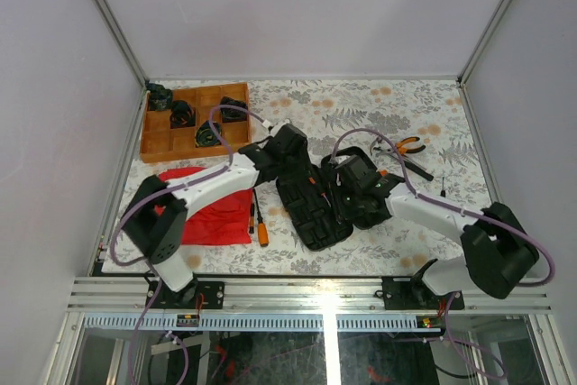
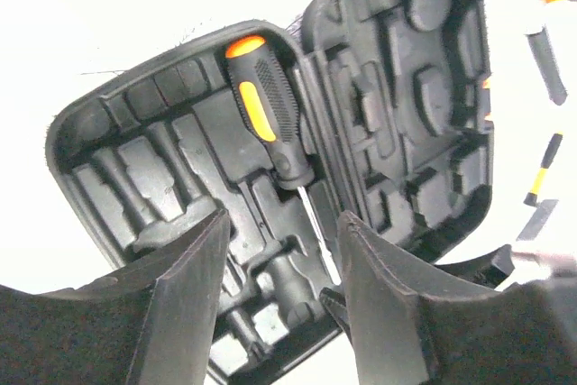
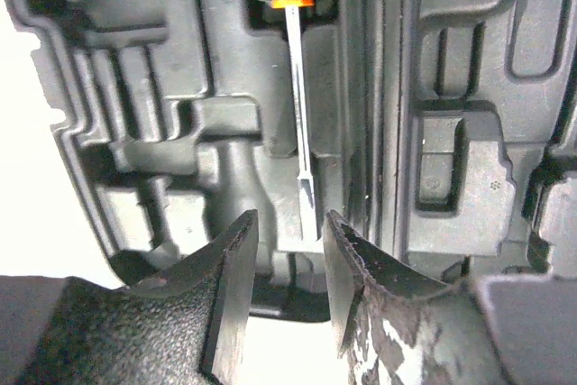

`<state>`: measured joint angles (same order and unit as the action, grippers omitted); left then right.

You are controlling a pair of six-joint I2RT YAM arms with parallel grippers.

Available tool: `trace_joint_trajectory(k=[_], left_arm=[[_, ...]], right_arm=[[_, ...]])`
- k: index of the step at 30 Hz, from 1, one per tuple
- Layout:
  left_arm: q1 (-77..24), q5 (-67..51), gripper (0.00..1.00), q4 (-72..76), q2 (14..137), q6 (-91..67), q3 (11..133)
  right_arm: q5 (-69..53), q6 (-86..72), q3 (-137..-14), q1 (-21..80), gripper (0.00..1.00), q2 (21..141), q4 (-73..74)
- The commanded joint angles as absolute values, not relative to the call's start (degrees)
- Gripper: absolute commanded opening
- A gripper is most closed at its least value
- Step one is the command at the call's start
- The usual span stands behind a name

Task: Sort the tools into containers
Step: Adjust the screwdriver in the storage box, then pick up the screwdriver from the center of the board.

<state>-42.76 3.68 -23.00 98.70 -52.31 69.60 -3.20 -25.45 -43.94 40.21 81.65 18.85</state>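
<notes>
the black plastic clamshell tool case with moulded slots point(image 1: 311, 214) lies wide open in the middle of the flower-patterned table point(image 1: 361, 105), between the two arms. one screwdriver with an orange-and-black handle and a slim metal shaft point(image 2: 261, 110) lies inside it, in the slot just beside the hinge. the left gripper point(image 2: 284, 223) hangs over this half of the case; its jaws stand about half apart and hold nothing. the right gripper point(image 3: 288, 223) is low over the same half, near the tip of the shaft; its jaws are a little apart, and they do not close on the shaft. two more screwdrivers with orange on the handles point(image 1: 261, 232) lie on the table beside the red cloth point(image 1: 216, 214). orange-handled pliers point(image 1: 410, 144) lie at the far right. the compartmented wooden tray point(image 1: 160, 144) stands at the far left corner.
</notes>
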Motion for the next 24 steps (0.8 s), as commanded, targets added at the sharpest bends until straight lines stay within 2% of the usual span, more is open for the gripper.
trace_joint_trajectory(k=[1,6,11,18,24], left_arm=[[-43.1,9.5,0.52,-26.7,89.6,-46.8,67.9],[-43.1,14.9,0.55,-31.8,80.1,-45.7,61.8],[-43.1,14.0,0.56,-35.0,72.7,-48.4,53.0],[-43.7,12.0,0.56,-35.1,68.1,-52.9,43.7],[-43.6,10.8,0.56,-34.7,65.8,-53.0,41.2]], right_arm=[[-7.2,-21.7,-45.4,39.6,0.43,74.7,19.0],[-4.8,-22.4,-44.2,39.6,0.48,69.3,18.7],[-4.1,-25.8,-42.3,39.6,0.48,67.2,17.7],[-2.3,-32.3,-36.1,39.6,0.48,63.5,13.1],[2.0,-33.5,-34.4,39.6,0.48,64.7,15.2]])
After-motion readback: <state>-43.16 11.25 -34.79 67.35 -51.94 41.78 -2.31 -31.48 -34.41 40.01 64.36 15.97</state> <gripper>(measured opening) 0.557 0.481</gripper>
